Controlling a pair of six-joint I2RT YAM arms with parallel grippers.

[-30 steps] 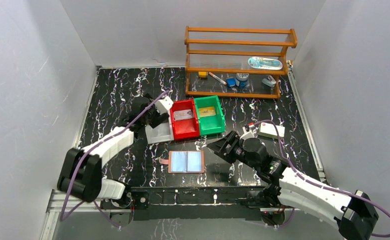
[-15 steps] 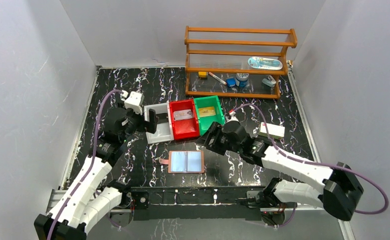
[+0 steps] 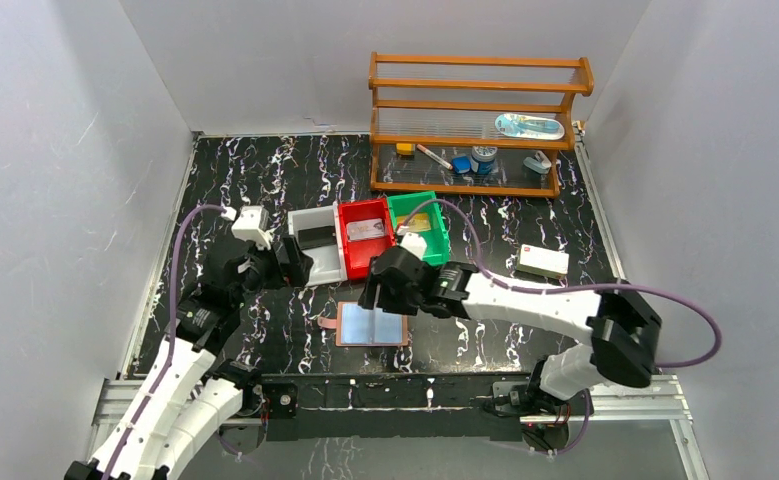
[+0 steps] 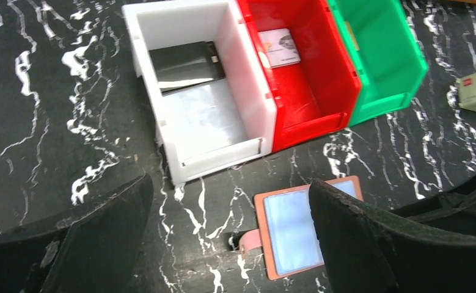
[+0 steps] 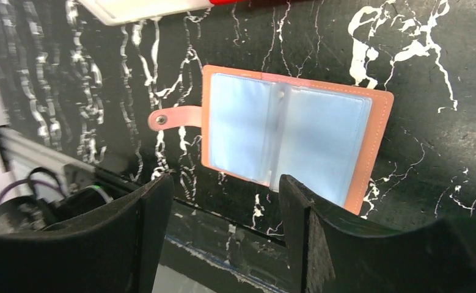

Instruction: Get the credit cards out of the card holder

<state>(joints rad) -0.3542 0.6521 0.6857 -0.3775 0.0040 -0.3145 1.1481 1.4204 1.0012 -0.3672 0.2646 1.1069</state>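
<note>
Right tool point(image 5: 226, 201) now over open card holder point(image 5: 290, 137)

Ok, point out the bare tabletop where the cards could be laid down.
Widest bare stretch: the back-left table, between the left wall and the wooden shelf. A smaller patch lies between the green bin and the white box. Crowded: around the card holder, where the right end effector hangs, and by the white bin near the left end effector.

Lab test cell, white partition walls point(image 3: 55, 150)
</note>
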